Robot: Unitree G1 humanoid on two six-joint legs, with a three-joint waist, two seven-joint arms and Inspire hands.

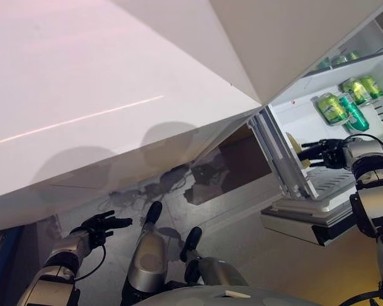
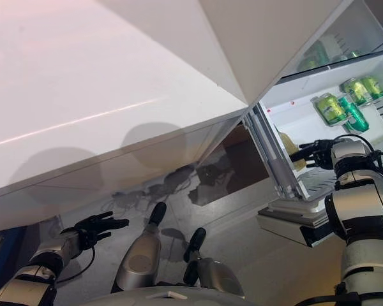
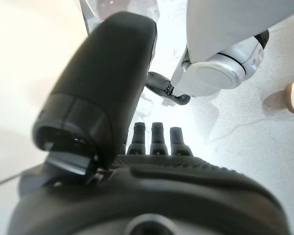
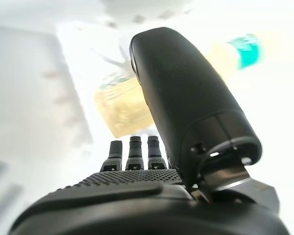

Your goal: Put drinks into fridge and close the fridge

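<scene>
The fridge [image 1: 300, 115] stands open at the right. On its back shelf lie green cans [image 1: 364, 88], a green drink [image 1: 332, 107] and a teal bottle [image 1: 354, 111]. My right hand [image 1: 322, 153] reaches into the fridge with straight fingers and holds nothing. A pale yellow drink [image 1: 292, 146] lies just past its fingertips, and it also shows in the right wrist view [image 4: 118, 105] beyond the fingers [image 4: 132, 152]. My left hand [image 1: 102, 226] hangs low at the left, open and empty, over the floor.
A large white panel [image 1: 115, 95] spreads over the upper left, with the open fridge door's edge [image 1: 277, 159] beside the compartment. A white drawer [image 1: 306, 223] juts out below the shelf. Grey floor [image 1: 255, 248] lies below.
</scene>
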